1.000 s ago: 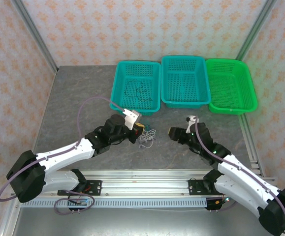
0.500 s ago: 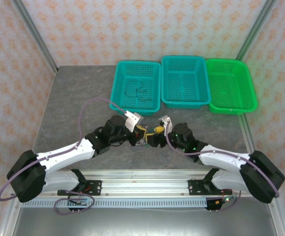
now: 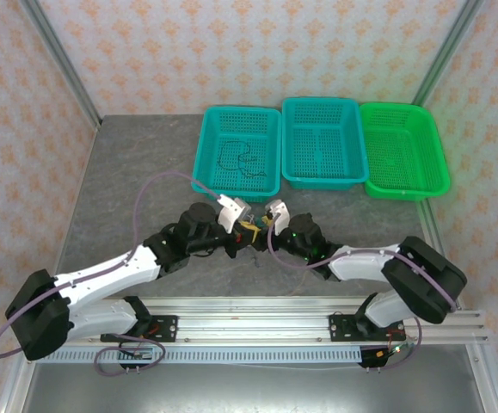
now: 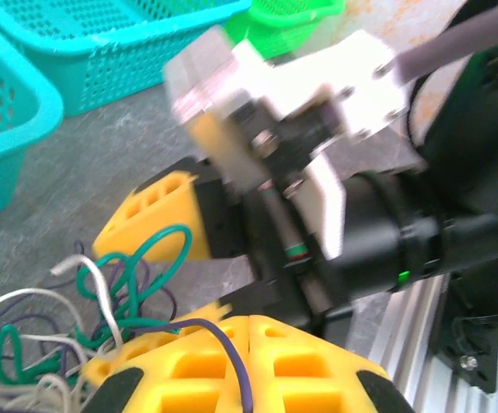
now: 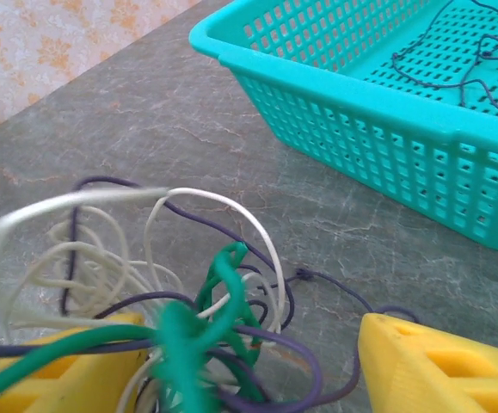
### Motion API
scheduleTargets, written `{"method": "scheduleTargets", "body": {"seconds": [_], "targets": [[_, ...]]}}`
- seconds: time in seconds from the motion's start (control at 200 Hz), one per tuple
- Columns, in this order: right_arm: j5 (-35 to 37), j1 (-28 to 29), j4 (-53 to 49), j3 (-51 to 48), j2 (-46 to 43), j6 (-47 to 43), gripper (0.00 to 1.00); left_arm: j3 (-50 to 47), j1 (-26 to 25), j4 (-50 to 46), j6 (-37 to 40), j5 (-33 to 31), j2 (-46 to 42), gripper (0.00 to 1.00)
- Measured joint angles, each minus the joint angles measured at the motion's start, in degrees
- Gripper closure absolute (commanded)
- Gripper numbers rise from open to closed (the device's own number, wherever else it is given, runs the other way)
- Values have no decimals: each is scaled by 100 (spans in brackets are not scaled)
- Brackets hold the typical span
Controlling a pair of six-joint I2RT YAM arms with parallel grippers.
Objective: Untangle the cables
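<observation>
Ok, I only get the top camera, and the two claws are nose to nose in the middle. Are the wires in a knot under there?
Observer: Yes. On the right wrist camera the cables are one knot of white, green and dark purple wires.
Operator: Is the right claw squeezing it?
Observer: No. The right gripper is open, one yellow finger on either side of the knot.
Operator: And the left one?
Observer: The left gripper is shut; on its wrist camera a dark purple wire runs into the seam between its fingers, so it looks pinched.
</observation>
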Motion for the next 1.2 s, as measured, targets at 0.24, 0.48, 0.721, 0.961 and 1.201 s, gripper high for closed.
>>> {"method": "scheduleTargets", "body": {"seconds": [0.24, 0.48, 0.721, 0.961, 1.201], "targets": [[885, 46, -17, 472, 481, 422, 64, 44, -57, -20, -105, 114, -275, 100], [1056, 155, 286, 334, 470, 953, 87, 83, -57, -387, -107, -299, -868, 100], [1217, -63, -319, 343, 15, 2253, 85, 293, -57, -1639, -81, -1523, -1460, 100], [918, -763, -1005, -57, -584, 3615, 84, 584, -131, -2205, 68, -2260, -1956, 100], [2337, -1729, -3161, -673, -1283, 4474, 94, 1029, -116, -2068, 66, -3093, -2776, 100]]}}
